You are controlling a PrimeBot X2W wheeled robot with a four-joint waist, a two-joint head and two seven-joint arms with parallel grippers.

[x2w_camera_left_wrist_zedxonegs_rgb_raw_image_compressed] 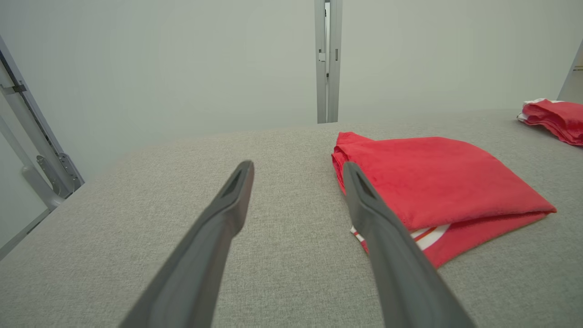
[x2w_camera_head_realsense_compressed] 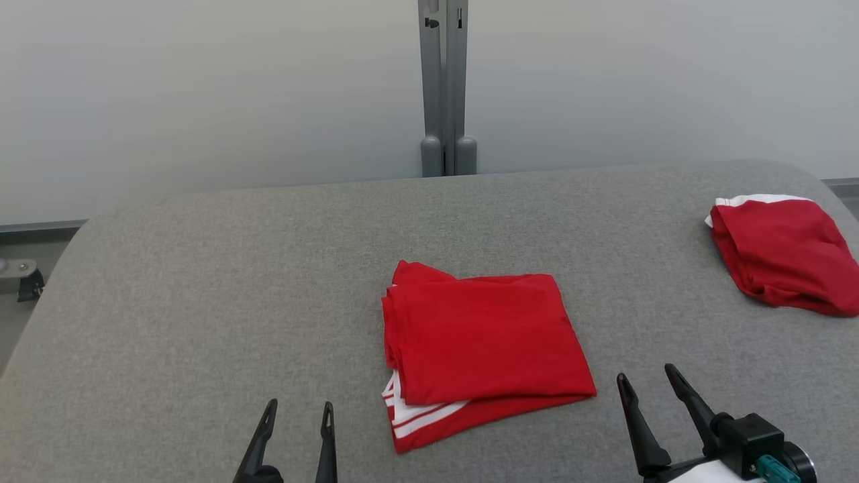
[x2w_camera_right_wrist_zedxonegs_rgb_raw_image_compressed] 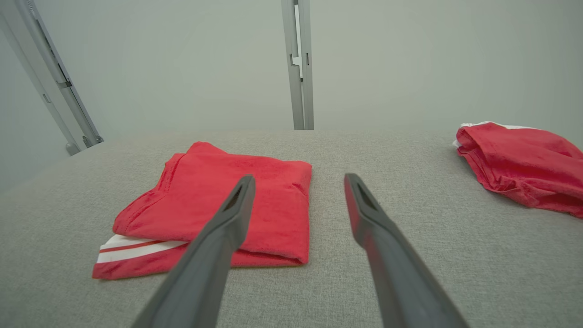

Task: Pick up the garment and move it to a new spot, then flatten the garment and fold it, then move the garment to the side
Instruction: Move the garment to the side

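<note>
Right now the garment (x2w_camera_head_realsense_compressed: pixel 480 335), red with white stripes, lies folded into a rough rectangle near the middle of the grey fabric-covered surface (x2w_camera_head_realsense_compressed: pixel 201 288). Its top layer is plain red, and the striped edge peeks out from under it at the near left corner. I have both end effectors hovering at the near side of the surface, and neither holds anything. My left end effector (x2w_camera_head_realsense_compressed: pixel 299 404) has its two dark fingers spread apart, tips pointing toward the far side, to the left of the garment and clear of it. My right end effector (x2w_camera_head_realsense_compressed: pixel 646 373) is likewise spread wide, just beside the garment's near right corner without touching it. A second red garment (x2w_camera_head_realsense_compressed: pixel 782 255) with white trim lies bunched at the far right, well apart from the folded one. A grey upright post (x2w_camera_head_realsense_compressed: pixel 443 87) stands behind the surface against a pale wall.
</note>
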